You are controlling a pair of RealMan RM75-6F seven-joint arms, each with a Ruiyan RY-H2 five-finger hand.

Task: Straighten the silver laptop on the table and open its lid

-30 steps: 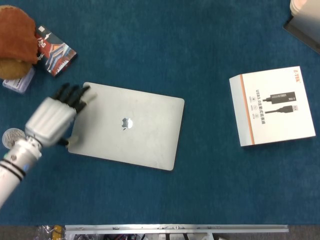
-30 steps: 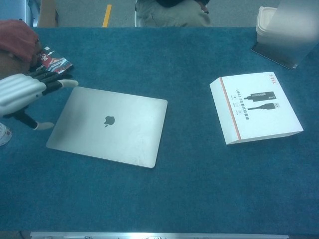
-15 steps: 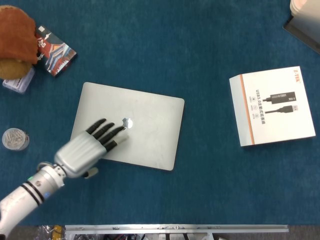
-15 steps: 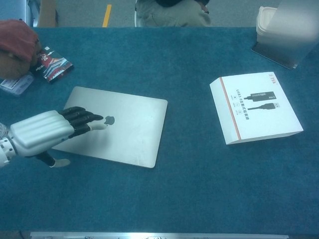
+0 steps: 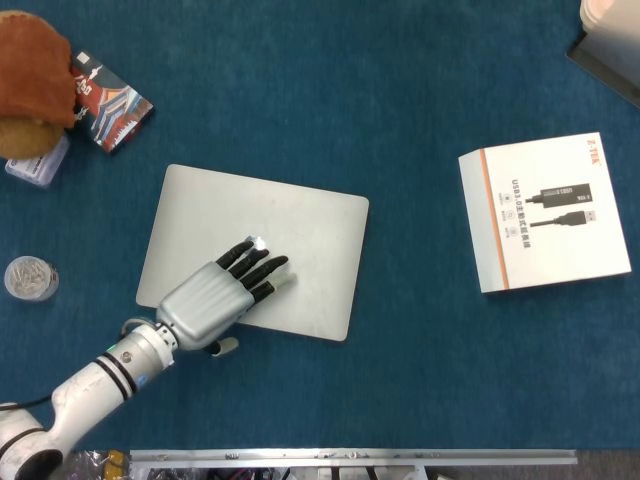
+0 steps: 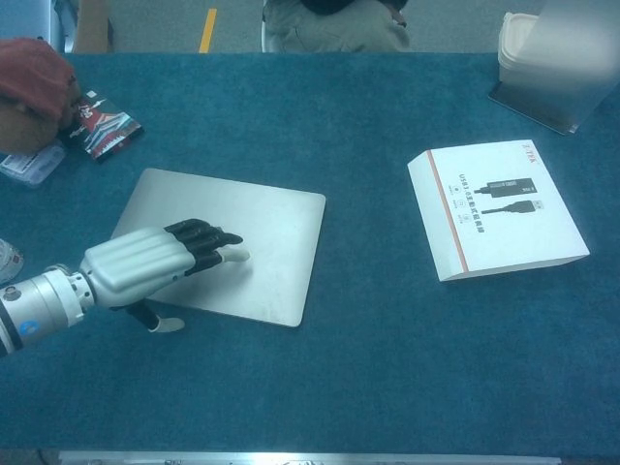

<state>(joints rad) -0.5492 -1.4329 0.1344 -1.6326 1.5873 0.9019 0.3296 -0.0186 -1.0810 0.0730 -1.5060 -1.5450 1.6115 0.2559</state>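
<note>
nearest the robot, the left hand [image 5: 212, 300] is reaching in from the lower left on its white forearm, lying palm down over the near part of the silver laptop [image 5: 300, 230]. its dark fingers [image 5: 258, 265] are stretching out side by side, only slightly apart, and lying flat over the lid around its middle; in the chest view the hand [image 6: 145, 263] is showing the same flat pose, with the pale fingertips appearing to touch the lid. the thumb is hanging off past the laptop's near edge, over the cloth. the hand is gripping nothing; it is simply lying spread on the lid. the right hand is not showing in either view.

the laptop [image 6: 262, 232] is sitting closed on the blue table [image 5: 400, 380], left of centre, its edges turned a little out of line with the table's edge.

well apart to the right, a white box [image 5: 545, 210] with an orange stripe and a printed cable picture is lying flat. at the left edge a small round tin [image 5: 26, 277] is sitting near the forearm. farther back on the left, a red patterned packet [image 5: 113, 108] is lying beside a brown cloth bundle [image 5: 30, 75] and a clear plastic case [image 5: 35, 165]. in the far right corner a white container [image 6: 542, 53] is standing on a dark tray.
</note>
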